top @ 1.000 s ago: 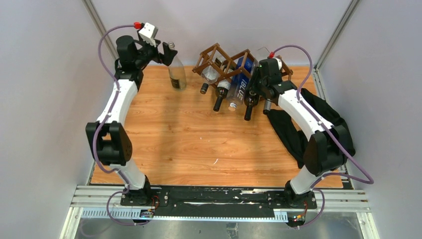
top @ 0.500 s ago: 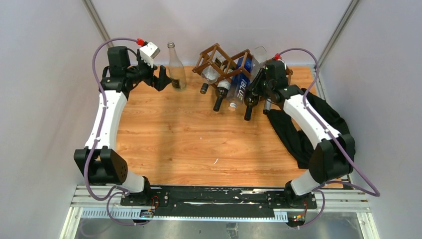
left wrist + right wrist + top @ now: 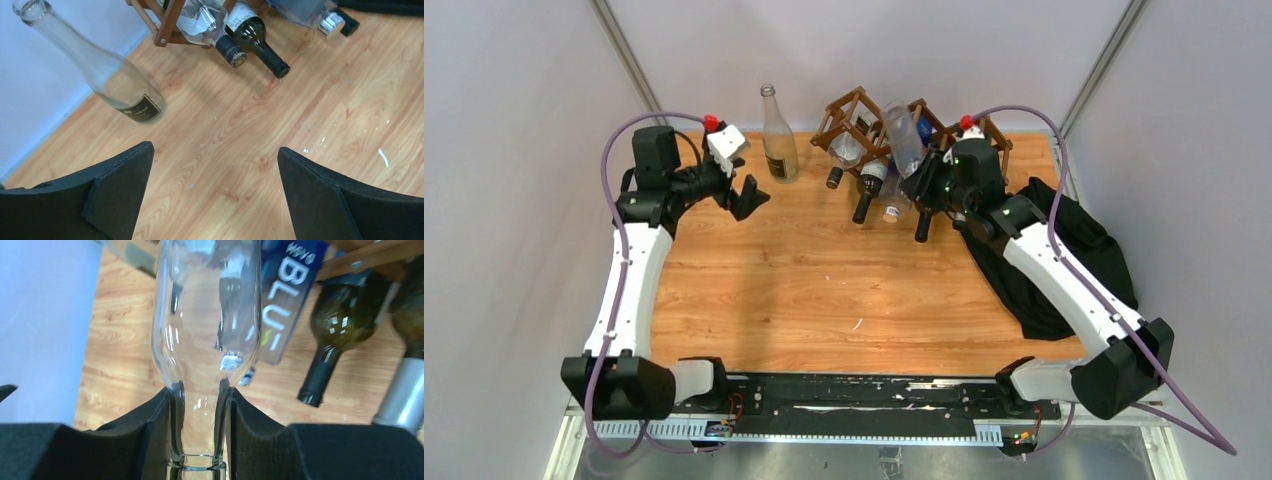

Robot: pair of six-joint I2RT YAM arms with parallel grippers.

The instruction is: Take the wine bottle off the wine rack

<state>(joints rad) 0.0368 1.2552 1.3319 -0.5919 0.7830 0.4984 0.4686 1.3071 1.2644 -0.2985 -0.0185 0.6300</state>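
The dark brown lattice wine rack (image 3: pixel 852 122) stands at the table's back; a corner shows in the left wrist view (image 3: pixel 167 22). My right gripper (image 3: pixel 928 186) is shut on the neck of a clear glass wine bottle (image 3: pixel 903 128), held tilted up in front of the rack. In the right wrist view the pads (image 3: pixel 155 420) clamp the neck below the bottle's body (image 3: pixel 207 315). My left gripper (image 3: pixel 748 196) is open and empty over bare wood (image 3: pixel 215 150). Another clear bottle (image 3: pixel 777 143) stands upright at the back left, beyond it (image 3: pixel 102 72).
Dark bottles (image 3: pixel 865 195) and a blue-labelled bottle (image 3: pixel 282 300) lie in the rack, necks pointing toward me (image 3: pixel 255 40). A black cloth (image 3: pixel 1064 250) lies on the table's right side under my right arm. Grey walls close the back and sides.
My left gripper drew back, open, from the upright clear bottle toward the near left. My right gripper pulled the other clear bottle out of the rack and swung it left.
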